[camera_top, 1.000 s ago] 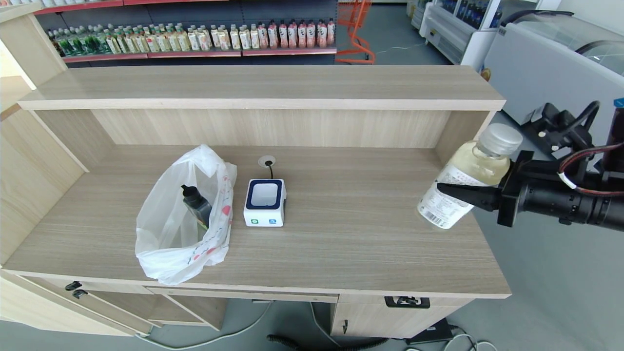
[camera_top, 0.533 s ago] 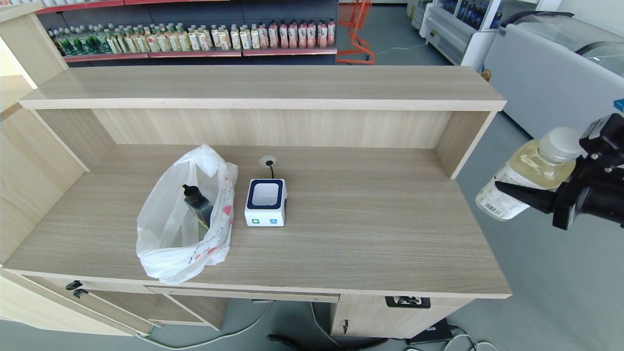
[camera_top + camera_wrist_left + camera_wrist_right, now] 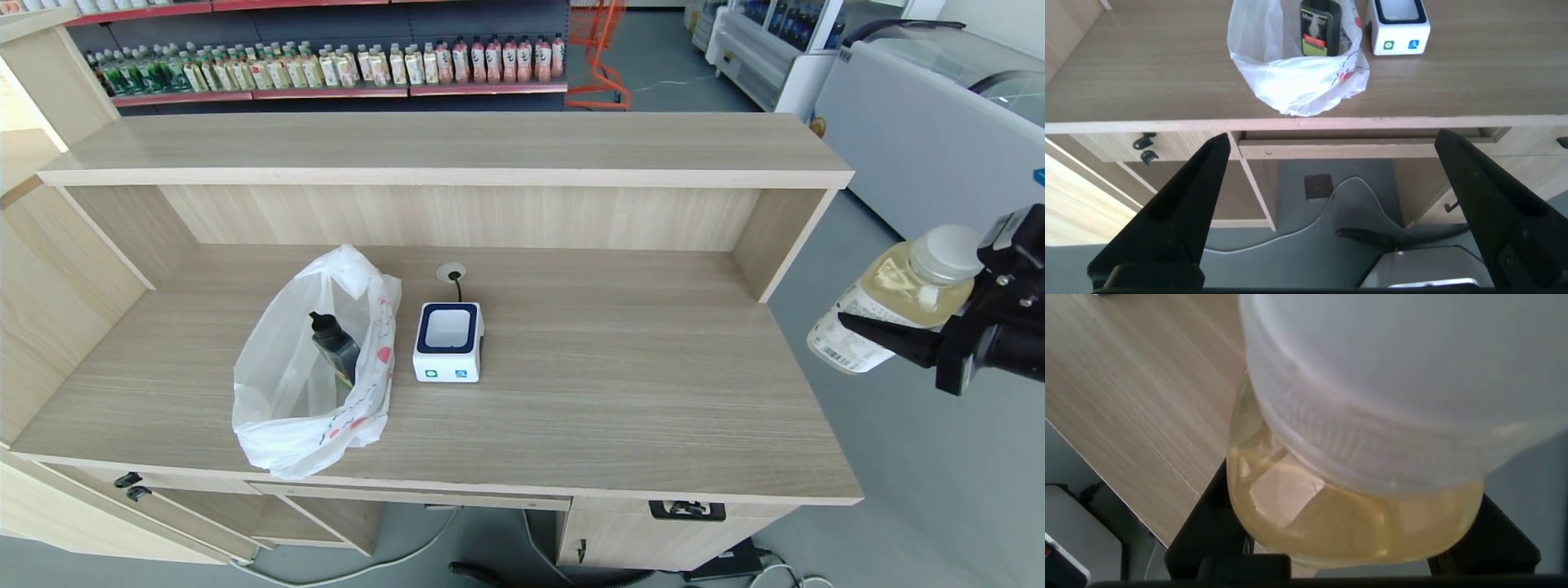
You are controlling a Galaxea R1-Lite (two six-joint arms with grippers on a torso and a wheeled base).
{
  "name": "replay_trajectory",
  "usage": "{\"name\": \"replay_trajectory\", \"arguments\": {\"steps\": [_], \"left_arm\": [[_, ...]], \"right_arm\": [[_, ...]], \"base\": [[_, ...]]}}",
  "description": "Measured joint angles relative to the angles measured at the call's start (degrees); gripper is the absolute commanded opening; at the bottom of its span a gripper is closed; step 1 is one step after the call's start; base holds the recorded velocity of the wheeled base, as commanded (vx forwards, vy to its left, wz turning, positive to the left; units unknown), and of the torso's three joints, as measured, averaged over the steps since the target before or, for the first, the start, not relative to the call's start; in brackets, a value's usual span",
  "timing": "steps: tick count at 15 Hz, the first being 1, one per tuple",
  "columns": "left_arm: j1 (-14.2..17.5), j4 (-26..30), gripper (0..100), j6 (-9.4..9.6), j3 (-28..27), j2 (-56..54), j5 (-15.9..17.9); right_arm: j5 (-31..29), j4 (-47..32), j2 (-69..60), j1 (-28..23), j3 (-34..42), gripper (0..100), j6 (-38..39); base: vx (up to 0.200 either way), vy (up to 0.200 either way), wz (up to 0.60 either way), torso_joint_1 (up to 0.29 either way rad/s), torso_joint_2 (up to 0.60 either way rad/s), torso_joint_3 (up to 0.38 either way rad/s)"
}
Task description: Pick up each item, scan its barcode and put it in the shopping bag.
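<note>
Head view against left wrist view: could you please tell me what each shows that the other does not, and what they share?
Head view, not left wrist: the drink bottle held in the right tool, off the counter's right end, and the drinks shelf behind. Left wrist, not head: the left tool, open, out in front of the counter. Both: the shopping bag with a dark bottle inside, and the scanner beside it.

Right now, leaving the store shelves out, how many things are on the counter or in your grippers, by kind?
Shopping bag: 1
Scanner: 1
Bottles: 2 (dark bottle inside the bag, pale drink bottle in the right gripper)
Total: 4
</note>
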State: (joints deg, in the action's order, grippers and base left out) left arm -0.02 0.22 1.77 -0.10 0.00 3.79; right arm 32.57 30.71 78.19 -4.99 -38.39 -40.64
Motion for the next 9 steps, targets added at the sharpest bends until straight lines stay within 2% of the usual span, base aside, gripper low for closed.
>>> {"name": "replay_trajectory", "arguments": {"steps": [6,9], "left_arm": [[-0.1,0.0,100,0.00,0.0,0.0,0.0],[-0.1,0.0,100,0.00,0.0,0.0,0.0]], "right_arm": [[2.5,-0.1,-0.1,1.7,-0.7,0,0.2],[5.9,0.0,0.0,3.7,-1.3,0,-0.1]], "base": [[0.000,0.200,0.00,0.000,0.00,0.004],[0.000,0.200,0.00,0.002,0.00,0.004]]}}
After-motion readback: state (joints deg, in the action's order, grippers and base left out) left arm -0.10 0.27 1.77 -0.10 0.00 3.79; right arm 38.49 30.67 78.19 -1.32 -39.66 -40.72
